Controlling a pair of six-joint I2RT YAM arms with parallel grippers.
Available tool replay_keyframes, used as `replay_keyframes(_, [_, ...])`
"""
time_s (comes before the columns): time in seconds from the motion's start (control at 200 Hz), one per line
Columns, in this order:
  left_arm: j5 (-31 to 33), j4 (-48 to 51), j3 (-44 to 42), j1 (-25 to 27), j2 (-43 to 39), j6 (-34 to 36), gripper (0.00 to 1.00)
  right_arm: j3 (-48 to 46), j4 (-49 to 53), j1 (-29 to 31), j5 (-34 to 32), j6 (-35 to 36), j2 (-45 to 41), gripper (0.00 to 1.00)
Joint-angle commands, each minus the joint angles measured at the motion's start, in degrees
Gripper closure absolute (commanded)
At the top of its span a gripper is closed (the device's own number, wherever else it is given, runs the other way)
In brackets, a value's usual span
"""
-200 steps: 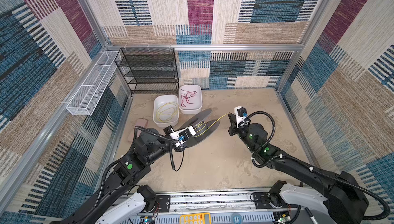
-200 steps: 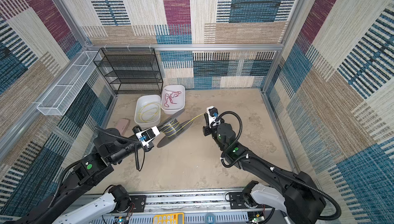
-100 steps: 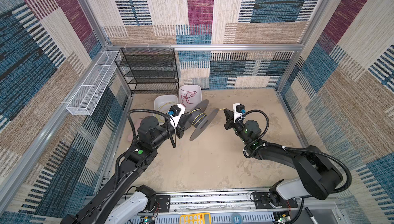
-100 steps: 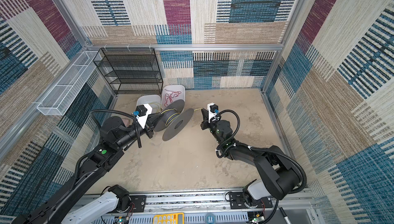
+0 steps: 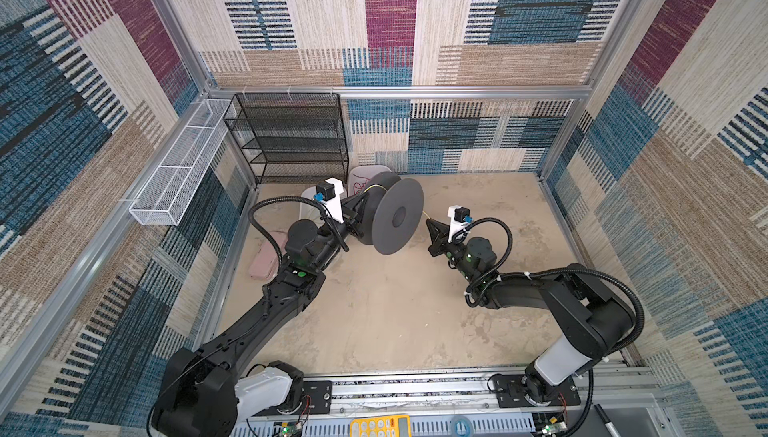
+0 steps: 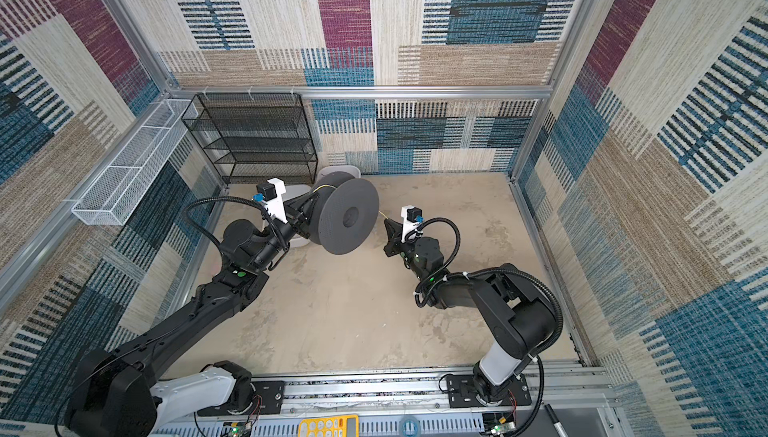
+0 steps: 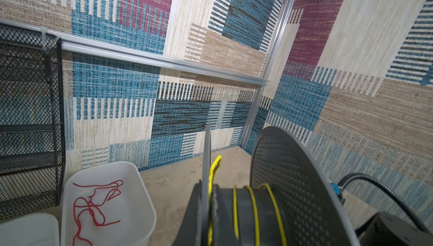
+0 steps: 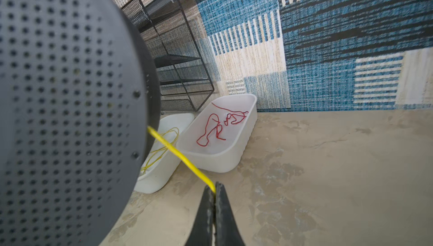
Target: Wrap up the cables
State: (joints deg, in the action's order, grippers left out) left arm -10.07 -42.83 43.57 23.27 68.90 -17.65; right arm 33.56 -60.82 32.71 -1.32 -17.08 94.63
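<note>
Your left pincer (image 5: 356, 215) is closed on the thin rim of the gray spool (image 5: 397, 216). It holds the spool up in the air, left of the middle in both top views, with one flat side facing right. Your right pincer (image 8: 214, 187) is pressed shut on the yellow cable (image 8: 180, 156), just to the right of the spool, over the desk (image 5: 395, 322). From this pincer the cable runs straight to the spool, where a few turns are wound on it. More loose loops of it lie in a white tub (image 8: 161, 177) behind the spool, at the far left. A second tub (image 8: 225, 163) just beside it holds a red cord (image 8: 210, 127).
</note>
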Motion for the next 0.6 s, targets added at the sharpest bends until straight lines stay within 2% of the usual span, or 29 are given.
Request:
replay_keyframes(0.0, [13.09, -25.0, 1.56, -0.5, 1.44, -5.7, 1.0, -0.43, 5.57, 2.04, -2.19, -2.3, 1.38, 1.0])
replay_keyframes(0.18, [18.0, -30.29, 2.92, 0.53, 5.83, -6.46, 1.0, -0.68, 4.82, 6.43, -2.62, -5.57, 2.45, 1.0])
replay_keyframes(0.446, [26.01, -37.85, 3.41, 6.04, 11.43, -1.57, 1.0, -2.19, -0.71, 8.15, 4.52, -17.36, 1.9, 1.0])
replay_keyframes(0.596, [27.9, -37.86, 2.96, 8.16, 12.98, -1.81, 1.0, -2.1, -2.94, 8.63, 7.36, -19.83, 0.6, 1.0])
